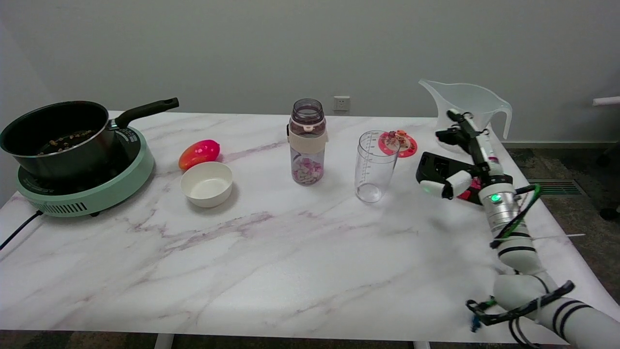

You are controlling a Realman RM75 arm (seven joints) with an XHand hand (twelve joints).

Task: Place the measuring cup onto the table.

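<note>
One measuring cup (375, 166) stands upright on my bench (290, 261), clear and marked with a scale, a little right of centre. My right robot hand (460, 160) hovers just to the cup's right, apart from it, with fingers spread and nothing held; one white-tipped finger (432, 188) points toward the cup. Behind the hand I see a large translucent jug (472, 111) near the far right edge, and a black object (438, 169) lies flat under the hand. A round red coaster (398, 143) with small bits on it sits just behind the cup. Left of the cup stands a bottle (307, 143) with a beige band and coloured pieces inside. Further left sit a white bowl (207, 184) and, just behind it, a red-orange fruit (199, 153). At the far left a black pot (58, 138) rests on a green cooker (97, 191), handle pointing right.
</note>
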